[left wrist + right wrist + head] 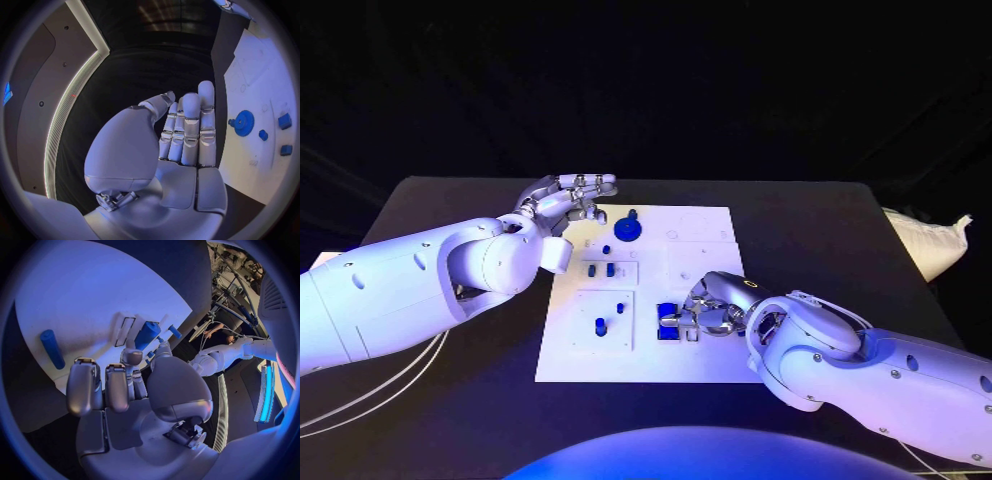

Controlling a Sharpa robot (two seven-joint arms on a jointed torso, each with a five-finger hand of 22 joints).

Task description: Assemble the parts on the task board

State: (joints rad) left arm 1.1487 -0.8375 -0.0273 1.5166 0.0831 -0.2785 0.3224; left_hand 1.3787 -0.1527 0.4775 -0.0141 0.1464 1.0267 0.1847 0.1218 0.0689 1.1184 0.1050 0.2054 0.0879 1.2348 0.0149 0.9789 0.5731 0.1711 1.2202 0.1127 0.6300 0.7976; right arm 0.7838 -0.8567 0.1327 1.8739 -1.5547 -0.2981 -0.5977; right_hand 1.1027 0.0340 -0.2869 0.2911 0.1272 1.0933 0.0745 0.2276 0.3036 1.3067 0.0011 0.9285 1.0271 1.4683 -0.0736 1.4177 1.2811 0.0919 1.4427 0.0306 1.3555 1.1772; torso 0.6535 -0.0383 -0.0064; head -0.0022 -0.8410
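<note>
the white task board (pixel 707 350) sits in the middle of the head view, with small blue parts scattered down its left half: a gear (pixel 629 229) near the upper edge, a few short pegs (pixel 600 270) below it, two pegs (pixel 600 326) in the lower left panel, and a blue block (pixel 669 321) at centre, low down. the right hand (pixel 705 312) is right at that block, fingers curled toward it; in the right wrist view a blue piece (pixel 147 335) stands just beyond the fingertips (pixel 130 357), but i cannot tell whether it is actually pinched or only touched. the left hand (pixel 565 200) hangs above the board's upper left corner, and in the left wrist view its fingers (pixel 190 131) are straight, side by side, holding nothing. these parts look like hard moulded plastic, light and stiff, probably a bit slick against metal fingers, so i'd guess each wants a fingertip pinch across its flat sides, kept upright; the gear likely handles best by its rim or hub.
</note>
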